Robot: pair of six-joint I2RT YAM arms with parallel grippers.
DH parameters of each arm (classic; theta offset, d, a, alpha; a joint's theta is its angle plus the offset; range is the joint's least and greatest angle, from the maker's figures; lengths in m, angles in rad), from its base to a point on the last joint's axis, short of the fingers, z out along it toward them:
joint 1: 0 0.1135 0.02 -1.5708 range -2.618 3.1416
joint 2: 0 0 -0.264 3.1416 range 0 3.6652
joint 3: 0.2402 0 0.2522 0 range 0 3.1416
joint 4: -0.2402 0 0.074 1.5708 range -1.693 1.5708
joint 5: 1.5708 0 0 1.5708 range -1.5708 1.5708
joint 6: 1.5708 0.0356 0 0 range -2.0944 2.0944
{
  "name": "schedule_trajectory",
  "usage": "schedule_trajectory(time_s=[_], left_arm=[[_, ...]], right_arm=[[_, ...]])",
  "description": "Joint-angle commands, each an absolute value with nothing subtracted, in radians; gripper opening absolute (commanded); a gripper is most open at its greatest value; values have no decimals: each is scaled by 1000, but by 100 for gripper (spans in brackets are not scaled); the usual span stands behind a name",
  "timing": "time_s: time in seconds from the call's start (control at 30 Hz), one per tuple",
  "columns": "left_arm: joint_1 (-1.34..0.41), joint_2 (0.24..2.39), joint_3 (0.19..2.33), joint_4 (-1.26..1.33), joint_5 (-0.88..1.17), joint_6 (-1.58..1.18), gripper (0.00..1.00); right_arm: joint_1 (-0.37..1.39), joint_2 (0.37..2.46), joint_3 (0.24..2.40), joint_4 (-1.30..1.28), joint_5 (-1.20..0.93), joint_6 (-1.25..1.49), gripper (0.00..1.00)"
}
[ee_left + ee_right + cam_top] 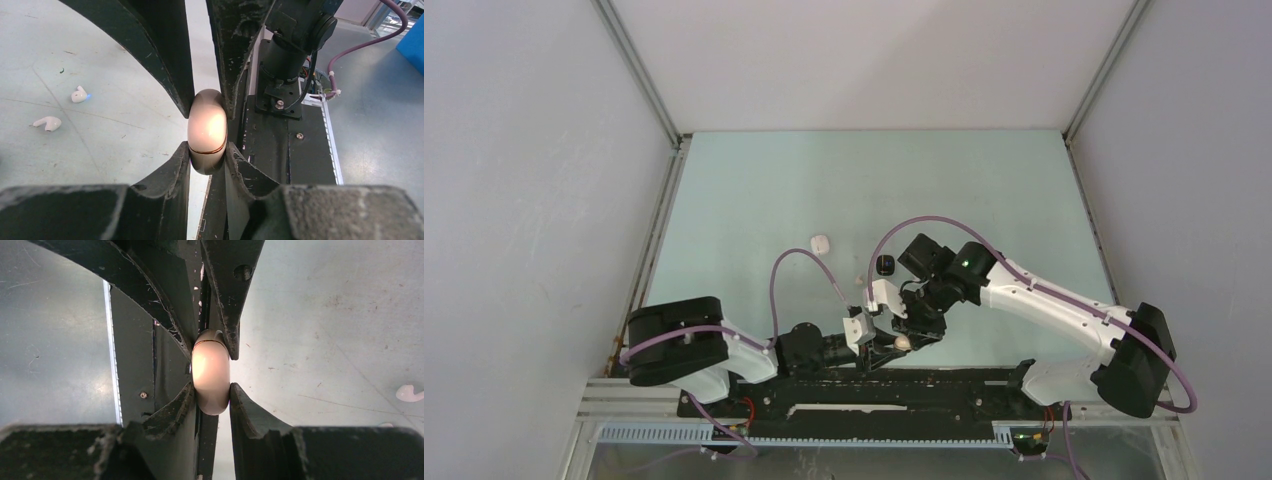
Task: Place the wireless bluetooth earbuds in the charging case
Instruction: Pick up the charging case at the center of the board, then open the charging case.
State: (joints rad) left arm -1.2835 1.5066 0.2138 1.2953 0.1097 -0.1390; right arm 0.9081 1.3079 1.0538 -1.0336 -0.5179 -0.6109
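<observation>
— Start at the left. What is the left pincer (207, 150) doing?

— It is pinching the charging case (207, 131), a pale, pebble-like shell, with one finger pressed on each flank. The case stands on edge between them. Its seam shows as a thin dark line and the lid is shut.

— And the tabletop (774, 190) on that side?

— In the left wrist view two earbuds lie loose on it, well apart from the case. One earbud (47, 123) is at 9 o'clock of the case, and a second earbud (79, 94) is near it, closer to 10 o'clock. Neither sits in the case.

— Seen from above, where is the case?

— At 6 o'clock of the tabletop, by the near edge, where the two arms meet. At 11 o'clock of it a white rounded case (821, 242) lies alone. At 12 o'clock, nearer, there is a dark round object (885, 265) that I cannot name more closely.

— Now the right side.

— The right pincer (211, 390) is pinching the same charging case from the opposite end, its fingers tight on both flanks. So four fingers hold it, two from each arm, tips facing each other.

— Anything else in the right wrist view?

— A white earbud (410, 392) at 3 o'clock of the case, cut off by the frame's edge.

— Is the case touching the tabletop?

— No, it is held above it.
</observation>
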Motion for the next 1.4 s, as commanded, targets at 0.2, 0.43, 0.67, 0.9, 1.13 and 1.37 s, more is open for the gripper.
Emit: schedule_trajectory(time_s=[0.2, 0.43, 0.67, 0.9, 1.13, 1.37], left_arm=[[-1291, 1529, 228, 1377, 110, -119, 4], [-1291, 1541, 226, 1391, 139, -106, 0], [-1292, 1545, 216, 1399, 155, -92, 0], [-1292, 1544, 207, 1401, 148, -92, 0], [-1291, 1546, 204, 1405, 140, -102, 0], [-1292, 1540, 204, 1405, 132, -111, 0]], right_arm=[[917, 1306, 1095, -1019, -526, -586, 10], [897, 1300, 1095, -1004, -549, -562, 28], [764, 1320, 1144, -1025, -713, -550, 36], [683, 1328, 1186, -1076, -838, -569, 39], [524, 1268, 1203, -1152, -888, -625, 40], [260, 1250, 1151, -1085, -715, -603, 28]])
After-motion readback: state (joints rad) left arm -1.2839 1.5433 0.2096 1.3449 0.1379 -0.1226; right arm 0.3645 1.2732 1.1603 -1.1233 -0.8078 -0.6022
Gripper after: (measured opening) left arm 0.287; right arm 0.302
